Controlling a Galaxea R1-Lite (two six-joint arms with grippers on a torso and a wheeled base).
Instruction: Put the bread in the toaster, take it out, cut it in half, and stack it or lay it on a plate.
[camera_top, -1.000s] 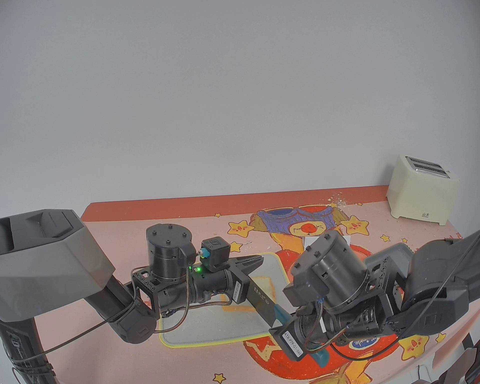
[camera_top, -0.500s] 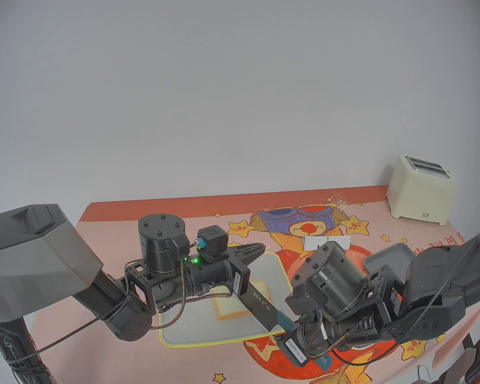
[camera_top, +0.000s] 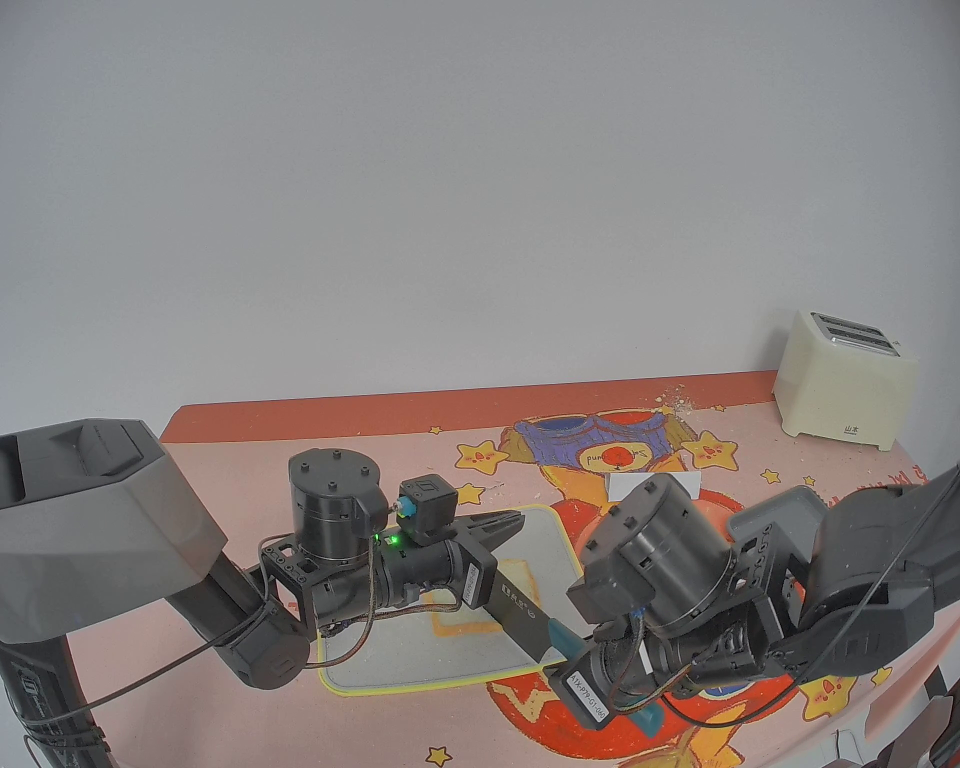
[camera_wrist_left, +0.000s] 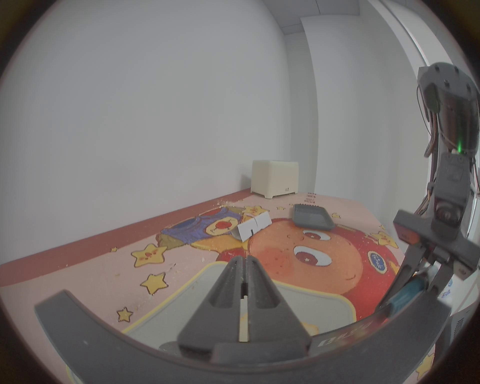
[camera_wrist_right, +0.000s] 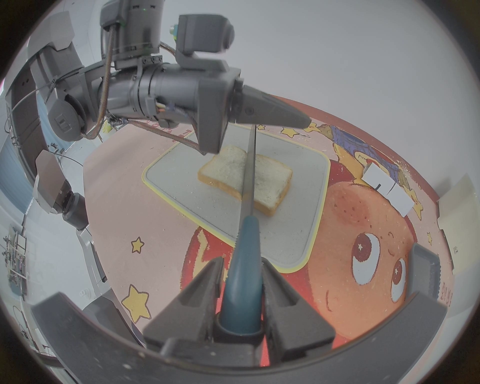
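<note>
"While the right gripper is clamped on the knife by its handle, where's the blade?"

"Across the bread, on the cutting board at 11 o'clock. Left gripper, fingers pressed together and holding nothing, is above the slice. Plate at 1 o'clock; toaster beyond, 2 o'clock."

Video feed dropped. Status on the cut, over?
Left gripper shut, over cutting board. Right gripper shut on knife, blade over bread slice. Left gripper close by blade tip.
</note>
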